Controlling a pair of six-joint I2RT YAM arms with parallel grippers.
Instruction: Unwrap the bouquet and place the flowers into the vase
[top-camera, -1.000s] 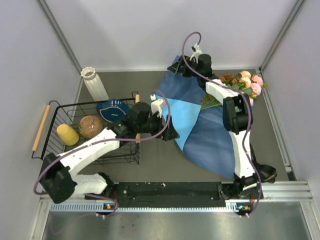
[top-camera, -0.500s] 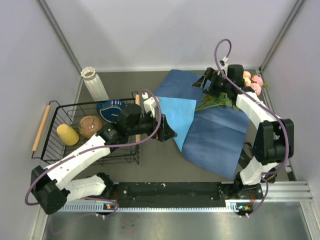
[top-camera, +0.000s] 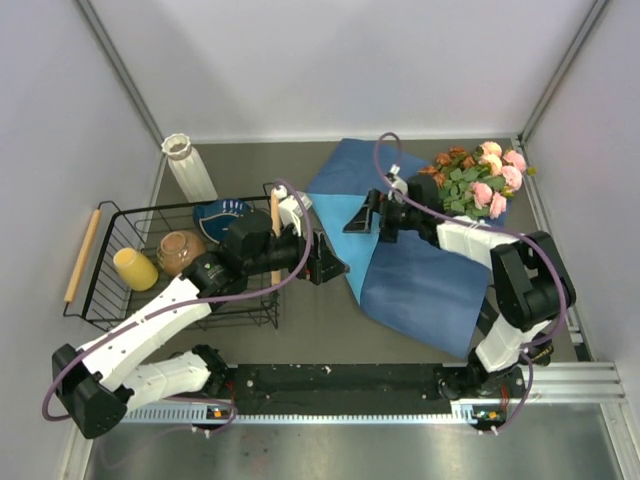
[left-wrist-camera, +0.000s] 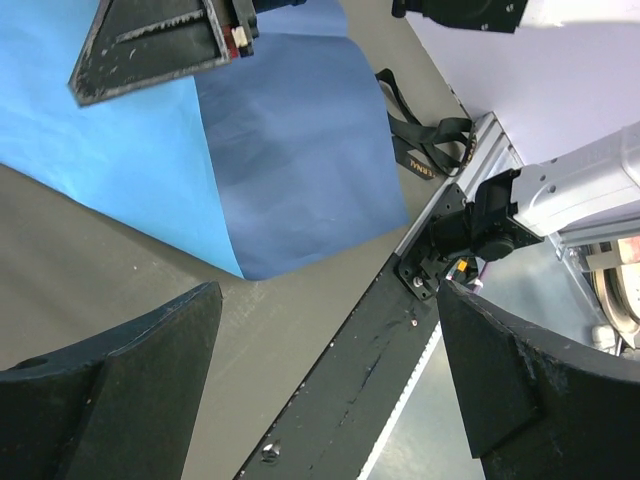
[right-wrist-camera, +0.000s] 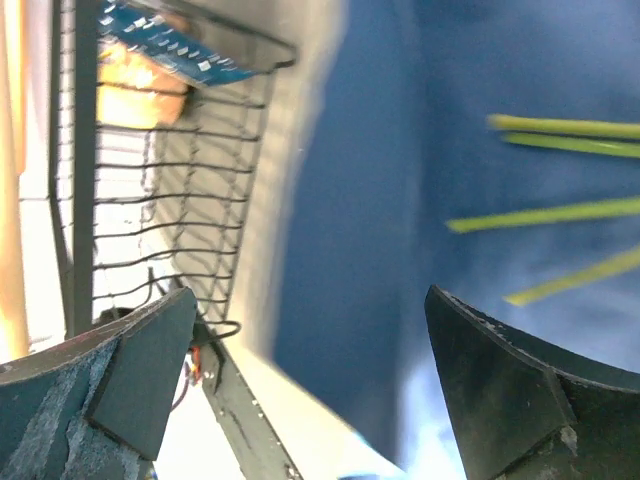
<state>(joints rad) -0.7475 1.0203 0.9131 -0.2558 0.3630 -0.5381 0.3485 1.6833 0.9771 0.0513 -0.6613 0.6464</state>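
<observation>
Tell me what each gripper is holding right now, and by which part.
Nothing is held. The left gripper and the right gripper both stand open and empty; the flowers lie untouched on the blue paper.

The right gripper (right-wrist-camera: 310, 300) has its two dark fingers (right-wrist-camera: 130, 385) spread wide, with nothing between them. Beyond lies the blue paper sheet (right-wrist-camera: 390, 180), with blurred green stems (right-wrist-camera: 540, 214) across its right side. At left stands a black wire basket (right-wrist-camera: 150, 240) holding a blue patterned dish (right-wrist-camera: 160, 45)
</observation>
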